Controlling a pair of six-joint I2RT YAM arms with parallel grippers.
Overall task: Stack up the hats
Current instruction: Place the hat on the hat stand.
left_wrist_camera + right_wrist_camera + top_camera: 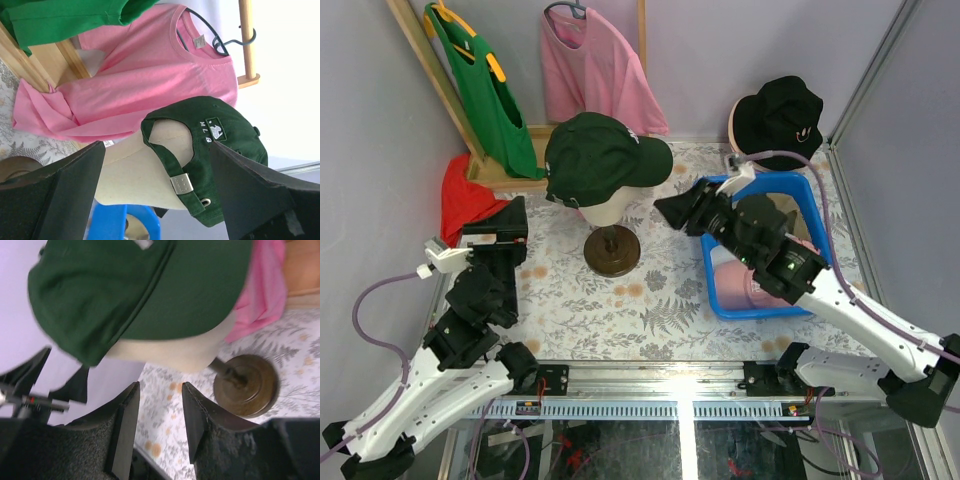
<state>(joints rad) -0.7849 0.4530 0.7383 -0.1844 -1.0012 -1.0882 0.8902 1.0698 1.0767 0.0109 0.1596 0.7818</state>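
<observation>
A dark green baseball cap sits on the cream mannequin head at mid-table. My left gripper is open to its left, level with the head. In the left wrist view the cap's back strap and buckle lie between the spread fingers, apart from them. My right gripper is open and empty just right of the cap's brim. A black bucket hat stands at the back right over a pink edge. A pink hat lies in the blue bin, partly hidden by my right arm.
The head stands on a round brown base. A green T-shirt and a pink T-shirt hang on a wooden rack at the back. A red cloth lies by my left gripper. Walls close in both sides.
</observation>
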